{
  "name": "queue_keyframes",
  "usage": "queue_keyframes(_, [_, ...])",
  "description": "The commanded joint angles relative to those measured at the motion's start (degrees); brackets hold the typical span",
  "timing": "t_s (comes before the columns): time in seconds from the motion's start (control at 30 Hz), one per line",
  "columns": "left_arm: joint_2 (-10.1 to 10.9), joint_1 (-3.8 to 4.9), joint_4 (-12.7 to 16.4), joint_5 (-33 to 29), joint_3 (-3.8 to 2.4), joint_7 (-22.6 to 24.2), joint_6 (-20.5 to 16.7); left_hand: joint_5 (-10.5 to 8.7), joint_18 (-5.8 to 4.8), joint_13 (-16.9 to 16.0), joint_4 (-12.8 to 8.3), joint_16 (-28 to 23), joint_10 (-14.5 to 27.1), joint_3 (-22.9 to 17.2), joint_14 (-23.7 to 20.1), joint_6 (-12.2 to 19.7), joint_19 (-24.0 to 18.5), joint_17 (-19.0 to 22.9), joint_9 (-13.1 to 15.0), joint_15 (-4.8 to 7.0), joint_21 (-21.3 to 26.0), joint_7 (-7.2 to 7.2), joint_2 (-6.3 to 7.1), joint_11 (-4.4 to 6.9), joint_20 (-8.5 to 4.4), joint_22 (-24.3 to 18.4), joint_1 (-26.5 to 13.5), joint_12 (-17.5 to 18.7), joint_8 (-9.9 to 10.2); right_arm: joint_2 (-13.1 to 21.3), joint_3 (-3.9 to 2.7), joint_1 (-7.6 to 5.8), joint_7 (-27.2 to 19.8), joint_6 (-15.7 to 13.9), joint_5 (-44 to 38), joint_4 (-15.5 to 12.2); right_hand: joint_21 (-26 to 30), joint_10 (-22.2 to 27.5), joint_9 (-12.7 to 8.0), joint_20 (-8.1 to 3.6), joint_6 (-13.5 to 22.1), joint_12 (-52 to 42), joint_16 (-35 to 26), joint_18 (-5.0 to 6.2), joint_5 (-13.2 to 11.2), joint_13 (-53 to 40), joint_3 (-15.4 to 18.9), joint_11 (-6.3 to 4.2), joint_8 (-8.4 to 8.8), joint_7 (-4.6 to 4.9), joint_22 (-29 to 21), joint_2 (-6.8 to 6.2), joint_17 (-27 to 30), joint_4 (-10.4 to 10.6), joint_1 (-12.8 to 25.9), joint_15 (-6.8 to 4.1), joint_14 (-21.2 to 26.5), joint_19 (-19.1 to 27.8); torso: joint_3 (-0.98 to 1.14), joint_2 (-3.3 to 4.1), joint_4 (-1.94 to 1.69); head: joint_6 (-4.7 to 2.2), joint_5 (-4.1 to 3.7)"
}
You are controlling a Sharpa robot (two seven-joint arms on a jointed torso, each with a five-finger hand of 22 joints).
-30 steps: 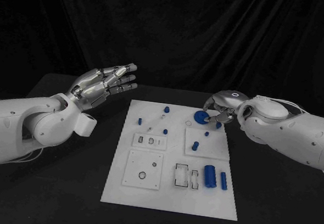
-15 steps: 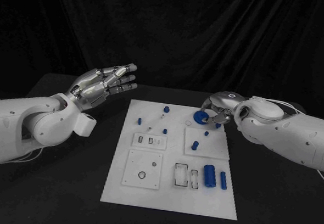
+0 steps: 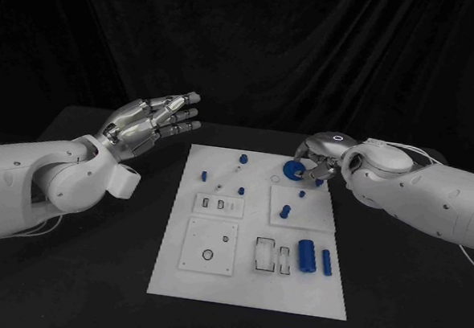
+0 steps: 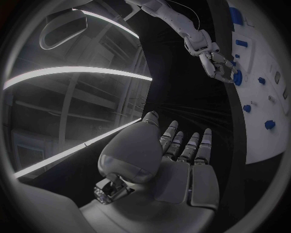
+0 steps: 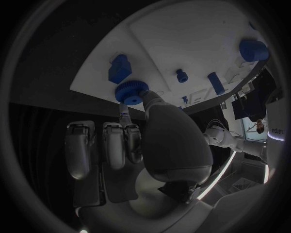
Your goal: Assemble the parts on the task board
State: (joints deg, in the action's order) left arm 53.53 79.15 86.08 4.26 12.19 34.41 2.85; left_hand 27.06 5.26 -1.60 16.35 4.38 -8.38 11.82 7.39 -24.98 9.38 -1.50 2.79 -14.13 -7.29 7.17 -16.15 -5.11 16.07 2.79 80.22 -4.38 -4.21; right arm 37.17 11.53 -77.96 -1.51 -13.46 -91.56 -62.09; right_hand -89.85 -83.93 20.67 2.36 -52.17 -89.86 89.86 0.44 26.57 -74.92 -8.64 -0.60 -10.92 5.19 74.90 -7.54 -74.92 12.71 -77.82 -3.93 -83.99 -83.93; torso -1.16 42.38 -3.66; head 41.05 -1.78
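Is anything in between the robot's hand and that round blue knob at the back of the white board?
No. The right hand already has the round blue knob pinched between its fingers at the far end of the task board. Nothing visible sits between them. The left hand is raised off to the side.

We see the left arm (image 3: 36, 184) come in from the lower left of the frame, its forearm angled up toward the centre. The left hand (image 3: 149, 125) is raised in the upper left of the middle, well above the table, palm turned inward and fingers (image 3: 181, 117) spread and extended, holding nothing. In the left wrist view the same hand (image 4: 176, 160) shows flat, fingers straight and side by side. The right arm (image 3: 443, 201) enters from the right edge and reaches toward the centre. The right hand (image 3: 322, 160) points downward, fingertips (image 5: 128, 114) closed on a round blue part (image 3: 294, 169).
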Motion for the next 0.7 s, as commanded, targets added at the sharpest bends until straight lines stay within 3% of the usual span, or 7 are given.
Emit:
queue_keyframes(0.03, [-0.08, 0.01, 0.08, -0.13, -0.06, 0.52, 0.75, 0.38, 1.11, -0.09, 0.03, 0.16, 0.01, -0.29, 0.36, -0.27, -0.11, -0.09, 0.04, -0.13, -0.10, 0.08, -0.02, -0.26, 0.38, -0.08, 0.50, -0.22, -0.38, -0.08, 0.21, 0.55, -0.58, 1.08, -0.51, 0.15, -0.15, -6.07, 1.76, 0.07, -3.02, -0.14, 0.14, -0.44, 0.94, -15.08, -0.36, -0.07, -1.43, -1.14, 15.10, 0.45, -15.08, -0.69, -1.17, -0.22, -6.01, -6.07, 0.00, 0.02, 0.04, 0.07, 0.08])
queue_keyframes(0.1, [-0.07, 0.01, 0.07, -0.13, -0.06, 0.51, 0.77, 0.38, 1.11, -0.09, 0.03, 0.16, 0.01, -0.29, 0.36, -0.27, -0.11, -0.09, 0.04, -0.13, -0.10, 0.08, -0.02, -0.26, 0.38, -0.08, 0.50, -0.22, -0.38, -0.08, 0.21, 0.57, -0.83, 0.66, -0.51, 0.13, -0.15, -6.07, 2.45, -0.02, -4.11, -0.14, 0.14, -0.44, 1.12, -15.08, -0.53, -0.12, -2.14, -1.34, 15.10, 0.58, -15.08, -1.21, -1.41, -0.30, -6.01, -6.07, 0.00, 0.01, 0.06, 0.08, 0.14])
queue_keyframes(0.4, [0.09, -0.01, 0.12, -0.13, -0.06, 0.48, 0.76, 0.43, 1.11, -0.08, 0.02, 0.15, 0.05, -0.32, 0.36, -0.28, -0.11, -0.08, 0.04, -0.13, -0.09, 0.09, 0.00, -0.28, 0.38, -0.09, 0.56, -0.20, -0.39, 0.77, 0.21, 0.50, -1.56, -2.97, -0.52, -1.52, -0.15, -6.07, 2.83, -0.04, -4.51, -0.14, 0.14, -0.44, 1.17, -15.08, -0.58, -0.08, -2.45, -1.40, 15.10, 0.58, -15.08, -1.49, -1.51, -0.29, -6.01, -6.07, 0.03, -0.01, 0.04, -0.03, 0.26])
queue_keyframes(0.7, [0.10, -0.02, 0.11, -0.13, -0.06, 0.42, 0.76, 0.43, 1.11, -0.08, 0.02, 0.15, 0.05, -0.32, 0.36, -0.28, -0.11, -0.08, 0.04, -0.13, -0.09, 0.09, 0.00, -0.28, 0.38, -0.09, 0.56, -0.20, -0.39, 1.39, 0.21, -0.82, -1.63, -4.57, -0.53, -4.40, -0.15, -6.07, 2.94, -0.02, -4.26, -0.14, 0.14, -0.44, 1.21, -15.08, -0.44, 0.04, -2.33, -1.27, 15.10, 0.32, -15.08, -1.50, -1.32, -0.22, -6.01, -6.07, 0.00, -0.01, 0.01, 0.08, 0.22])
